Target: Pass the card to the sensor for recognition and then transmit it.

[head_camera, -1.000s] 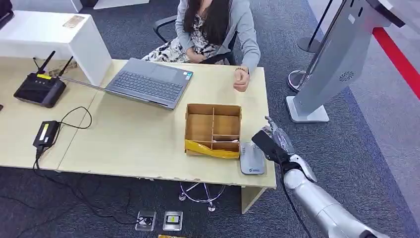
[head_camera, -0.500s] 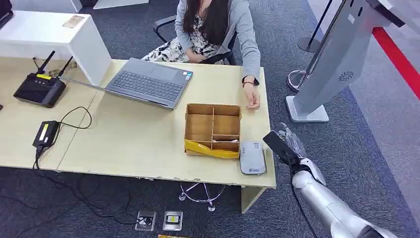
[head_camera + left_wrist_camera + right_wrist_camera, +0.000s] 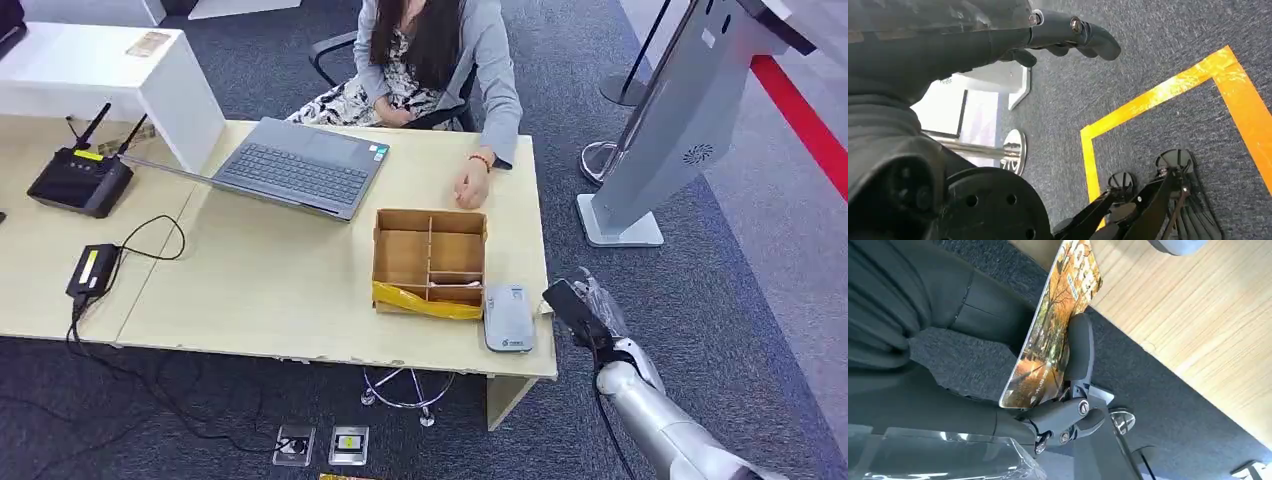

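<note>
Beside the desk's (image 3: 300, 300) near corner, over the carpet, the robot's right hand (image 3: 590, 310) grips an orange picture card (image 3: 1055, 325) on edge between thumb and fingers (image 3: 1078, 347). Just beyond the fingers, on the desk edge, lies the grey sensor (image 3: 508, 318). Past it sits a divided cardboard box (image 3: 431, 262), then a person's hand (image 3: 468, 187). The left hand (image 3: 1068, 35) hangs over carpet, fingers curled around nothing.

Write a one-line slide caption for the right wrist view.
Right hand grips an autumn-printed card above the carpet, beside the wooden table's edge.
</note>
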You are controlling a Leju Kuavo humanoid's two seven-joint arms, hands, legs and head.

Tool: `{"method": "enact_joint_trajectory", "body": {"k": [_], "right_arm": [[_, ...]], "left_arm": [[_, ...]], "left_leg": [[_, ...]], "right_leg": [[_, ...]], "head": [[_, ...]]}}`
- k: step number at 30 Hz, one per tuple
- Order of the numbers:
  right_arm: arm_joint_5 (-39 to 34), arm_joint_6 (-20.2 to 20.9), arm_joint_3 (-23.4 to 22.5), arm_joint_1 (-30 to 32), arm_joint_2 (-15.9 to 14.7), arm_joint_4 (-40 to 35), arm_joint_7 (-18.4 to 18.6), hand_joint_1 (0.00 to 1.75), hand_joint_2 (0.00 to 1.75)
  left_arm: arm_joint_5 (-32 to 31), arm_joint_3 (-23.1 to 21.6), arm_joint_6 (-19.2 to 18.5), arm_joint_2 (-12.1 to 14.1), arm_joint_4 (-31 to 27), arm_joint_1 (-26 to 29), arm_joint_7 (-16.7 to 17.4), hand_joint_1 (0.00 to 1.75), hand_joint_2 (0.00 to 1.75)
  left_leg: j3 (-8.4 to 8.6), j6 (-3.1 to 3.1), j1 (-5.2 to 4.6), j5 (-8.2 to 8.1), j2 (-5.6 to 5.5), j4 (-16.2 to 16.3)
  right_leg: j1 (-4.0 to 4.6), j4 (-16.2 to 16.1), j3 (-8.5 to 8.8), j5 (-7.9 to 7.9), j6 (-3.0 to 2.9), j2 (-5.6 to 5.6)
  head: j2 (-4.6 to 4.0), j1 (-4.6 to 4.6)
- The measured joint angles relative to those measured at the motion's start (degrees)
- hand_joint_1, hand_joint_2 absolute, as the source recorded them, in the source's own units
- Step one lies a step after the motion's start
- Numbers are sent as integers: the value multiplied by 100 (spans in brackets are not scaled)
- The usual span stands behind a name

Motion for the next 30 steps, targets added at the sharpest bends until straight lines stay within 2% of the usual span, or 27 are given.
{"method": "enact_joint_trajectory", "body": {"k": [9,22,30], "right_arm": [[0,-85,-87,-14,-11,17,-254,175,175],[140,-87,-87,-81,24,-85,-253,175,175],[330,-85,-55,-65,157,-201,-223,175,175]], "left_arm": [[98,175,0,2,0,34,-20,0,0],[28,326,0,-33,0,9,53,0,0],[-13,374,-2,-68,0,-29,90,0,0]], "left_leg": [[2,0,0,0,0,0],[-2,0,0,0,-1,0],[-1,0,1,0,-1,0]], "right_leg": [[0,1,6,1,1,-2],[0,1,5,1,1,-5],[0,1,4,1,1,-5]], "head": [[0,0],[2,-2],[2,0]]}}
